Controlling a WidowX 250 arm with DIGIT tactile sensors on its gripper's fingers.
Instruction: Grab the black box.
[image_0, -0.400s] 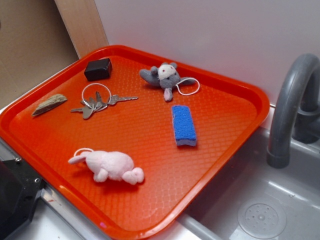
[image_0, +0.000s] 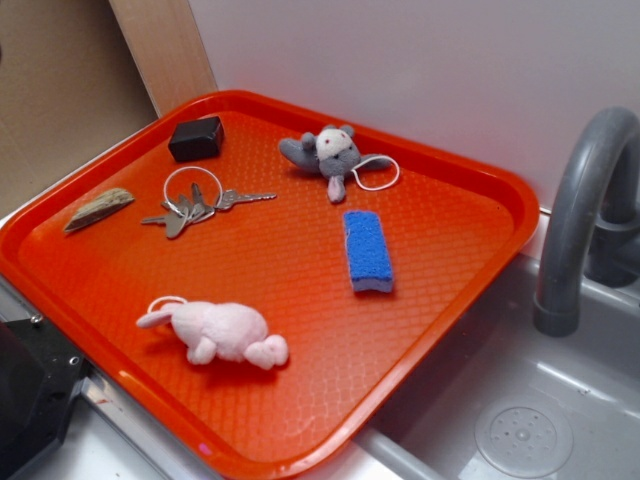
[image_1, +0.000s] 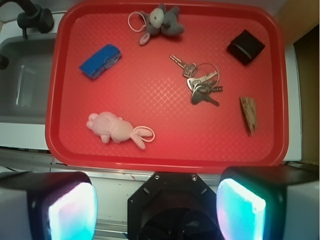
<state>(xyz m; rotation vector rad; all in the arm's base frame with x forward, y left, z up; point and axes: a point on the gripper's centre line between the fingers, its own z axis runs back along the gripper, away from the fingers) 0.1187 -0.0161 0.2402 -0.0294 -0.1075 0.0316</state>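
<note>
My gripper hangs high over the red tray, fingers spread wide, holding nothing.

Nearest me lies the pink plush; beyond it the keys and the blue sponge; the black box sits untouched in the tray's far corner, just past the keys.

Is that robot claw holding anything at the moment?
No, nothing. The gripper is open with empty space between its fingers, well above the red tray. The black box lies untouched near a tray corner.

Two plush toys, one black box, sponge, key ring, perhaps driftwood.
</note>
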